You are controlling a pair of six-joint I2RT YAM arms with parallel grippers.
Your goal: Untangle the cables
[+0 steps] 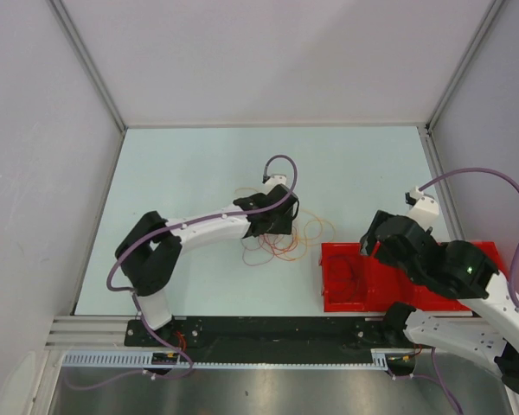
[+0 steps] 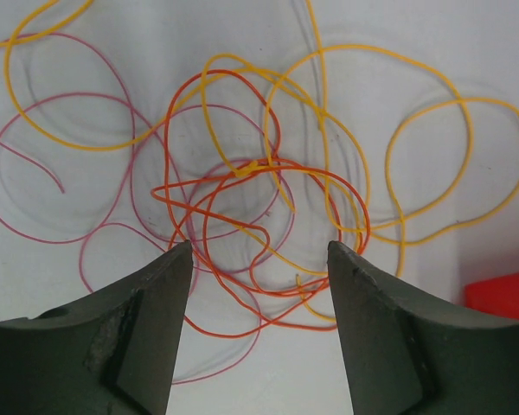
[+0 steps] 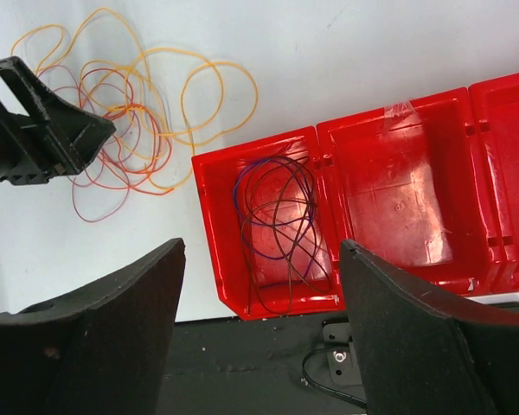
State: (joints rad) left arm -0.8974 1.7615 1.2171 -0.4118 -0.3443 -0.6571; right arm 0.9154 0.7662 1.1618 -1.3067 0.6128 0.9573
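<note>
Thin tangled cables [image 2: 246,169] (orange, yellow, pink)

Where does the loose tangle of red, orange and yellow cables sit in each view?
Top external: tangle at mid-table, near the picture's centre.
Left wrist: tangle fills most of the picture.
Right wrist: tangle in the upper left corner.
Shared landmark: red bin, to the tangle's right in all three.

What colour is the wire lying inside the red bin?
Dark purple-grey wire, clearest in the right wrist view.
</note>
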